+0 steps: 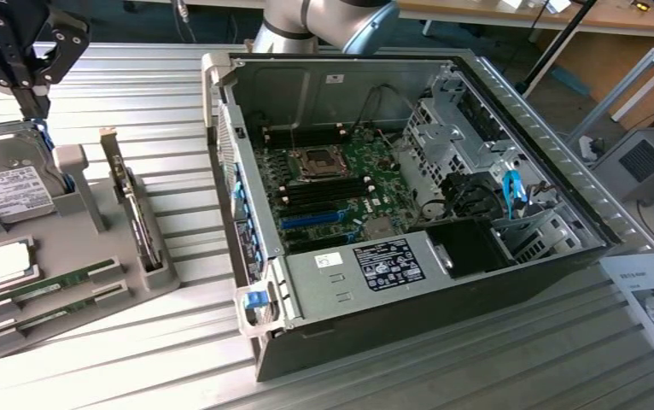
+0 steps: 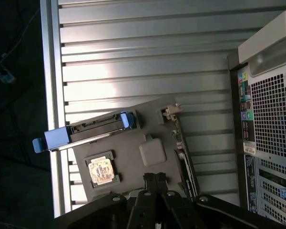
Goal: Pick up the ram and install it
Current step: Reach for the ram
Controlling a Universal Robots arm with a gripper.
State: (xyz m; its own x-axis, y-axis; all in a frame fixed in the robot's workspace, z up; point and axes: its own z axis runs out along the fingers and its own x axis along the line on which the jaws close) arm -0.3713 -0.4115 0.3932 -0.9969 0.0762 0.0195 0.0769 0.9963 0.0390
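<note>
**RAM install: not started yet, gripper empty**

Quick status, going by both cams.

Gripper [image 1: 31, 98] is up at the far-left corner of the scene, hanging over the far end of the tray [image 1: 77, 295], roughly above the HDD [image 1: 2, 184]. On the wrist cam the fingers [image 2: 150, 180] are pressed together w/ nothing between them, so it's closed on air, no grab.

The ram [image 1: 48, 282] is standing on edge in its groove at the near-left end of the tray, w/ its twin [image 1: 60, 312] just beside it on the near side. Both are seated and look untouched, and they're well apart from the gripper. The CPU [image 1: 2, 260] sits just beyond them, and the card [image 1: 133, 213] stands on edge on the right side of the tray.

The case [image 1: 418, 282] is open to the right of the tray w/ the mobo [image 1: 339, 171] exposed. The long slots [image 1: 329, 195] next to the socket look empty afaict, though the pic is a bit murky there.

So imo basically nothing is done: pick not done, install not done.
</note>
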